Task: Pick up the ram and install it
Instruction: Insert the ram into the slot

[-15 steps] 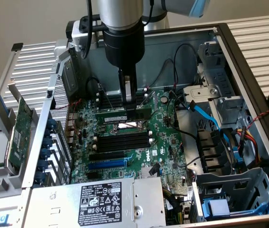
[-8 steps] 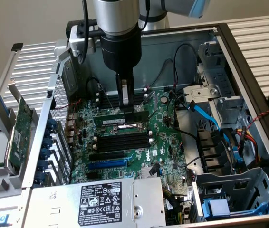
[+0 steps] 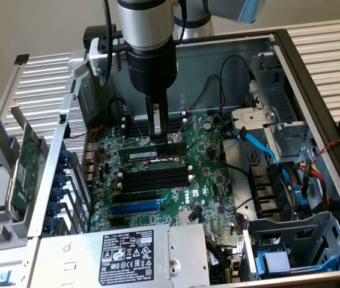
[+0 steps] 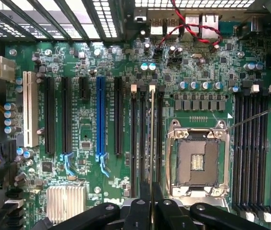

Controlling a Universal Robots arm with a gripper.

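over the motherboard (image 4: 92,62), the hand (image 3: 156,133) pinches the ram (image 4: 152,124) edge-on among black slots (image 4: 133,139).

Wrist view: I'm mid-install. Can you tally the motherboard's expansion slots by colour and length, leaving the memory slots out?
White long plastic slot: 1
Blue long plastic slot: 1
Black long plastic slots: 3
Black short plastic slot: 1
Total: 6
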